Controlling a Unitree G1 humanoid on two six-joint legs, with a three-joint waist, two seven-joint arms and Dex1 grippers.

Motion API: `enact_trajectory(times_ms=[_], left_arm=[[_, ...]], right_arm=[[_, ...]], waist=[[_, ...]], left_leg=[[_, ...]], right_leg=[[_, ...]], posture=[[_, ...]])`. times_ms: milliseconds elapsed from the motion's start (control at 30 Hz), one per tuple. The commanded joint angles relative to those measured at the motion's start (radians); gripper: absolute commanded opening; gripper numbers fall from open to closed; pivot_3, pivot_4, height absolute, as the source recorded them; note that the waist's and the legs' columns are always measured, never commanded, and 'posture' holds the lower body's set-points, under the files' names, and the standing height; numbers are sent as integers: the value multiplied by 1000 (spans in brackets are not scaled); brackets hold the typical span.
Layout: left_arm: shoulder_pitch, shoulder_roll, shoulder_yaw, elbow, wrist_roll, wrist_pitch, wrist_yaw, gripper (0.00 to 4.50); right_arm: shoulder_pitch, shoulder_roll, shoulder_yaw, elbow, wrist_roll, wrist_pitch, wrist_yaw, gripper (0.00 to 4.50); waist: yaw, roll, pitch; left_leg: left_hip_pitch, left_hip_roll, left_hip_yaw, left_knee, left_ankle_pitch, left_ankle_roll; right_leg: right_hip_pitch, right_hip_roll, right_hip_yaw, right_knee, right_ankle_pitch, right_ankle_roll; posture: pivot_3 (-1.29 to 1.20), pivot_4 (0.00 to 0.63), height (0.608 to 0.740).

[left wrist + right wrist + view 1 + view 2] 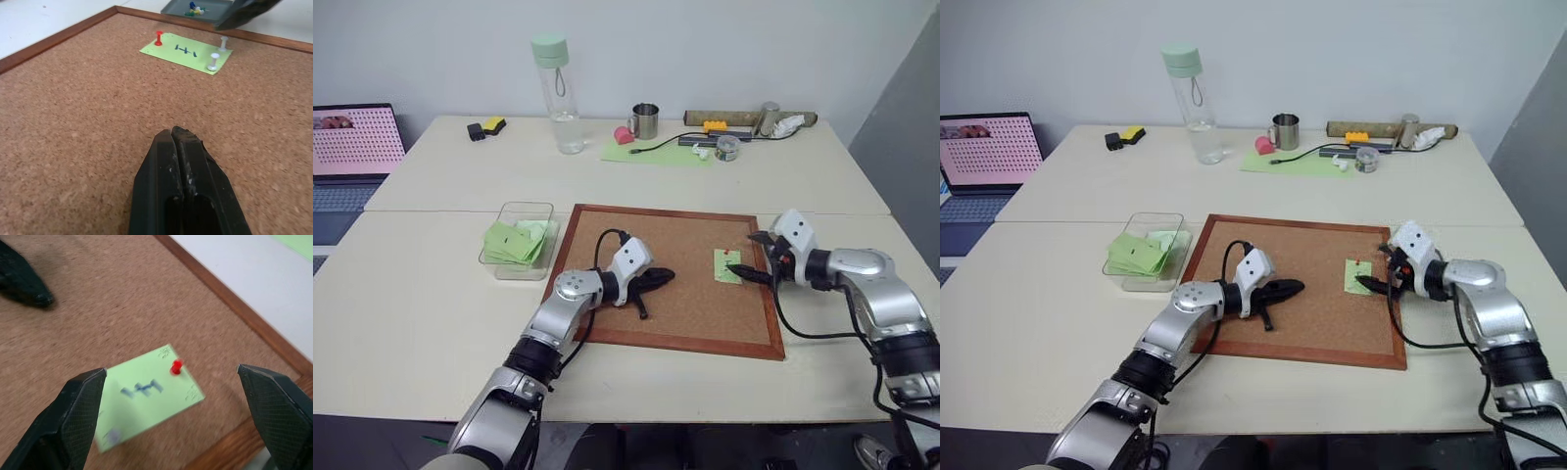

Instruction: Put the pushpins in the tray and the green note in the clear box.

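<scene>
Surface: corkboard laid on pale tables | left gripper held low over mid-board, fingers pressed together, aimed at green note | right gripper spread wide, straddling the note | note pinned flat near board's right edge, red pushpin at middle of far edge, long axis running front-to-back

Note pinned on corkboard, right side; clear box left of corkboard, notes inside.
</scene>
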Motion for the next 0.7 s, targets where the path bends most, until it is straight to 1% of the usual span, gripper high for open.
enact_trajectory(times_ms=[33,100,133,200,333,400,433,467,700], left_arm=[[22,0,4,28,33,-4,14,45],[29,0,4,20,36,-2,15,0],[31,0,4,18,37,-1,15,0],[36,0,4,12,39,1,15,0],[44,2,2,-1,43,9,10,0],[48,4,-3,-7,48,10,6,0],[50,5,-3,-10,49,11,5,0],[51,5,-3,-12,49,11,5,0],[47,4,-2,-8,52,13,5,0]], right_arm=[[-47,28,-3,89,-25,-92,-2,4500],[-64,44,-2,136,-39,-129,-11,4125],[-71,51,-2,158,-47,-147,-16,4041],[-80,62,-3,196,-60,-177,-19,3533],[-86,80,-16,248,-61,-216,-25,2860],[-82,85,-18,261,-64,-235,-24,2335],[-81,87,-19,265,-64,-241,-24,2198],[-80,91,-22,268,-62,-246,-26,1889],[-81,114,-24,281,-61,-255,-34,482]], waist=[[2,0,0],[1,0,0],[1,0,-1],[0,0,-1],[-1,0,-1],[-2,1,-1],[-2,1,-1],[-2,1,-1],[-2,1,-1]], left_leg=[[0,0,0,0,0,0],[0,0,0,0,0,0],[0,0,0,0,0,0],[0,0,0,0,0,0],[0,0,0,0,0,0],[0,0,0,0,0,0],[0,0,0,0,0,0],[0,0,0,0,0,0],[0,0,0,0,0,0]], right_leg=[[0,0,0,0,0,0],[0,0,0,0,0,0],[0,0,0,0,0,0],[0,0,0,0,0,0],[0,0,0,0,0,0],[0,0,0,0,0,0],[0,0,0,0,0,0],[0,0,0,0,0,0],[0,0,0,0,0,0]], posture=[[0,150,740],[0,150,740],[0,150,740],[0,150,740],[0,150,740],[0,150,740],[0,150,740],[0,150,740],[0,150,740]])
